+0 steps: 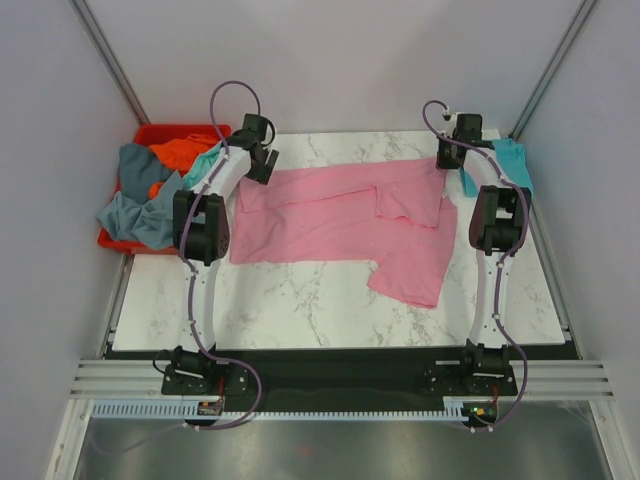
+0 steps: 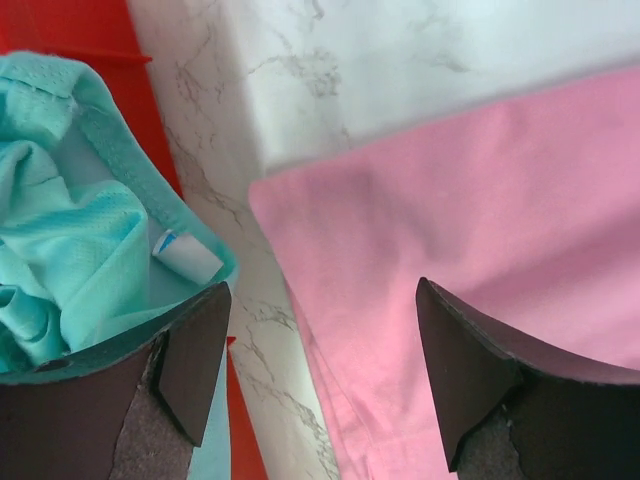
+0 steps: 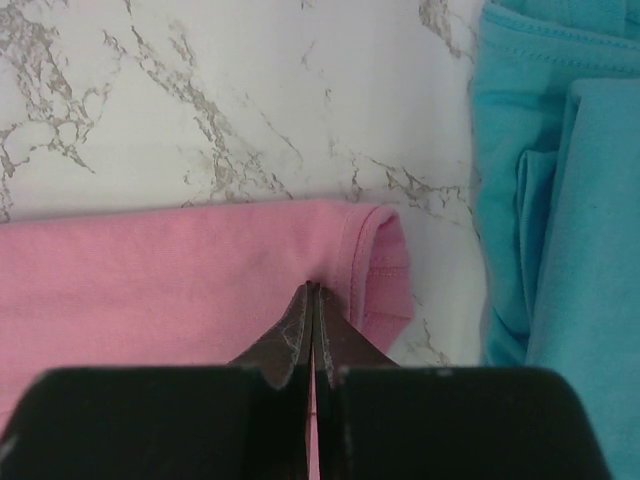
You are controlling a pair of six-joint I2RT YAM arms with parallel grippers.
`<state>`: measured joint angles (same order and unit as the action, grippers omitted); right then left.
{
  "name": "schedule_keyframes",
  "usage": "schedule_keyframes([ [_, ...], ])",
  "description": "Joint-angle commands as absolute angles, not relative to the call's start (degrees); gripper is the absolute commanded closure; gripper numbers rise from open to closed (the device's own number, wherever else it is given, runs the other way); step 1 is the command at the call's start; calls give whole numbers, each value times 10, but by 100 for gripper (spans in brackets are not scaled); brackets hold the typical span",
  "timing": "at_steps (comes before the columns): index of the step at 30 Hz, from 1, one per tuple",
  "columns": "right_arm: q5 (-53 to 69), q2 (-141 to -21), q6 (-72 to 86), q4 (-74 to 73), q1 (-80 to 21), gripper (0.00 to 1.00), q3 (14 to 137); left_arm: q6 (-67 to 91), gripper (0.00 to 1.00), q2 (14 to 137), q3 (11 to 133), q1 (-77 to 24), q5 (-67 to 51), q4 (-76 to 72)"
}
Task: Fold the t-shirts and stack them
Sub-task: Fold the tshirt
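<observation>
One pink t-shirt (image 1: pixel 330 225) lies spread on the far half of the table (image 1: pixel 300 300), partly folded. Folding it looks like the step in hand. The right gripper (image 3: pixel 312 295) is pinched tight on its far right edge, just beside the teal t-shirt (image 3: pixel 560 200). The left gripper (image 2: pixel 322 295) hangs over the far left corner, fingers wide apart and holding nothing, near the red bin (image 1: pixel 150 135). Next it likely draws back from that corner. Both arms reach far out.
</observation>
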<state>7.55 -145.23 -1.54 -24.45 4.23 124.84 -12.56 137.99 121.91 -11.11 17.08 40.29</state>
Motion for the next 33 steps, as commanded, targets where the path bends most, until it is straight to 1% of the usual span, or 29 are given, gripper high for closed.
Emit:
schedule_keyframes([
  [1, 75, -1386, -23, -240, 45, 96, 1254, -113, 17, 1296, 1241, -134, 157, 394],
  [2, 100, -1368, -27, -239, 44, 86, 1248, -110, 17, 1255, 1235, -138, 149, 394],
  [3, 132, -1328, -40, -236, 43, 72, 1235, -102, 17, 1222, 1221, -144, 134, 394],
  [4, 132, -1309, -46, -235, 43, 72, 1227, -100, 17, 1222, 1213, -147, 122, 394],
  [5, 165, -1290, -50, -234, 41, 60, 1220, -101, 17, 1203, 1200, -148, 112, 393],
  [7, 201, -1233, -71, -234, 41, 55, 1187, -111, 16, 1156, 1153, -154, 91, 394],
  [8, 228, -1214, -82, -236, 40, 52, 1170, -120, 16, 1128, 1131, -158, 86, 400],
  [9, 235, -1175, -91, -234, 40, 50, 1131, -122, 16, 1109, 1106, -159, 84, 401],
  [10, 242, -1155, -112, -235, 40, 50, 1109, -122, 16, 1093, 1049, -159, 80, 403],
  [11, 247, -1136, -126, -238, 40, 49, 1084, -121, 16, 1077, 1020, -158, 77, 403],
  [12, 253, -1095, -140, -248, 40, 49, 1037, -121, 18, 1039, 966, -158, 63, 410],
  [13, 256, -1072, -158, -255, 40, 49, 1010, -122, 19, 1020, 935, -158, 53, 410],
  [14, 261, -1051, -194, -263, 40, 49, 955, -128, 21, 996, 906, -158, 44, 410],
  [15, 290, -1003, -227, -290, 40, 49, 928, -134, 21, 976, 881, -158, 34, 410],
  [16, 304, -978, -262, -307, 40, 49, 900, -141, 22, 939, 835, -158, 17, 410],
  [17, 316, -954, -351, -328, 33, 49, 847, -162, 25, 922, 816, -157, 7, 410],
  [18, 326, -902, -399, -373, 30, 49, 818, -174, 27, 908, 777, -159, 3, 406],
  [19, 335, -875, -443, -390, 26, 49, 787, -188, 28, 877, 758, -158, -14, 398],
  [20, 333, -848, -515, -405, 18, 49, 723, -215, 28, 865, 738, -157, -19, 390],
  [21, 327, -799, -541, -410, 14, 49, 694, -230, 28, 852, 703, -158, -35, 377],
  [23, 316, -743, -606, -430, 4, 49, 624, -266, 29, 829, 675, -158, -49, 371],
  [25, 309, -717, -634, -455, -9, 50, 597, -303, 32, 809, 632, -158, -65, 360],
  [27, 305, -688, -674, -503, -20, 51, 572, -322, 33, 794, 584, -158, -55, 346],
  [30, 297, -648, -736, -547, -39, 54, 538, -356, 33, 767, 527, -157, -29, 310],
  [33, 283, -606, -809, -579, -48, 55, 489, -375, 31, 757, 490, -155, -13, 276],
])
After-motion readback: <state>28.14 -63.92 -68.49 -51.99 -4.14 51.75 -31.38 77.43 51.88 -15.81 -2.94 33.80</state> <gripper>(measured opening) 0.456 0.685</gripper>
